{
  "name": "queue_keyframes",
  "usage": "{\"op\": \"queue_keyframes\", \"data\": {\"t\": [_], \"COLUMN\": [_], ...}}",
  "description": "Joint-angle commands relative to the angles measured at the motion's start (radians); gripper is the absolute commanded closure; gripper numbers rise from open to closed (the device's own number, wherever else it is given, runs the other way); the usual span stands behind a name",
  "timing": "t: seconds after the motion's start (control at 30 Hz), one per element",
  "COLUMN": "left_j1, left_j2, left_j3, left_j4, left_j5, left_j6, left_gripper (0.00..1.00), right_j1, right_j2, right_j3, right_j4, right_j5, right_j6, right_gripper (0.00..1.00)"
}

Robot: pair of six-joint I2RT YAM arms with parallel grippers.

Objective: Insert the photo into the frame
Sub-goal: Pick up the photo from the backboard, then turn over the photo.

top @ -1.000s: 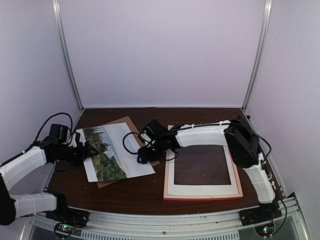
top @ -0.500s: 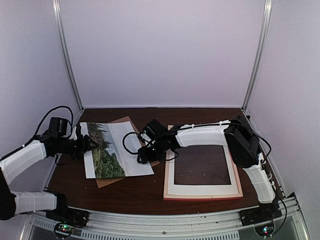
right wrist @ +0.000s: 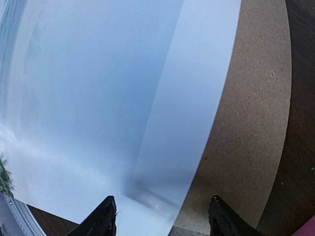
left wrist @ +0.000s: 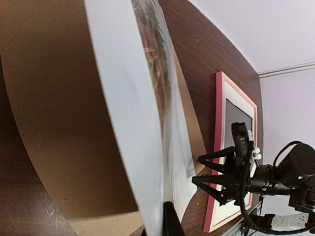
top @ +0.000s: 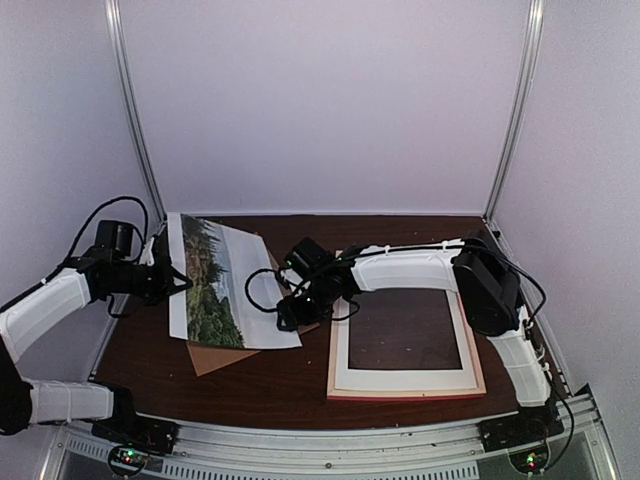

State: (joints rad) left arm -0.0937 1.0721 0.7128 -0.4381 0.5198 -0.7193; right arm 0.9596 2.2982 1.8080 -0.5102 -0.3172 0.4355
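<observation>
- Raised since earlier, the photo (top: 225, 285) tilts up on its left side near the left edge of the table (top: 280, 385), clamped in the left end effector (top: 168, 281).
- Jaws apart, the right end effector (top: 285, 316) sits at its right edge.

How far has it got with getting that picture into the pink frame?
Early on. Ready: the frame lies flat on the right with nothing in its window. In hand: the left claw pinches the photo by its left edge, tilted up off the brown board, while the right claw hangs open at its right edge. Left: carrying the photo over and laying it in the frame.
</observation>
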Motion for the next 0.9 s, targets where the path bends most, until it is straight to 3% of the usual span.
{"op": "queue_keyframes", "data": {"t": [0.0, 0.17, 0.4, 0.6, 0.73, 0.87], "left_j1": [-0.006, -0.007, -0.007, -0.025, -0.073, -0.19], "left_j2": [-0.006, 0.005, 0.12, 0.23, 0.308, 0.415], "left_j3": [0.129, 0.317, 0.71, 1.017, 1.143, 1.248], "left_j4": [-0.084, -0.266, -0.598, -0.871, -0.964, -1.031], "left_j5": [0.008, -0.042, -0.147, -0.372, -0.48, -0.606], "left_j6": [0.091, 0.223, 0.411, 0.518, 0.538, 0.533], "left_gripper": [1.0, 1.0, 1.0, 1.0, 1.0, 1.0], "right_j1": [-0.01, -0.034, -0.063, -0.094, -0.109, -0.124], "right_j2": [-0.095, -0.181, -0.267, -0.315, -0.335, -0.372], "right_j3": [0.008, 0.008, -0.01, -0.088, -0.135, -0.188], "right_j4": [-0.119, -0.15, -0.203, -0.196, -0.187, -0.165], "right_j5": [0.019, 0.035, 0.09, 0.109, 0.113, 0.112], "right_j6": [-0.055, -0.076, -0.102, -0.097, -0.083, -0.059], "right_gripper": [0.36, 0.33, 0.31, 0.31, 0.31, 0.31]}}
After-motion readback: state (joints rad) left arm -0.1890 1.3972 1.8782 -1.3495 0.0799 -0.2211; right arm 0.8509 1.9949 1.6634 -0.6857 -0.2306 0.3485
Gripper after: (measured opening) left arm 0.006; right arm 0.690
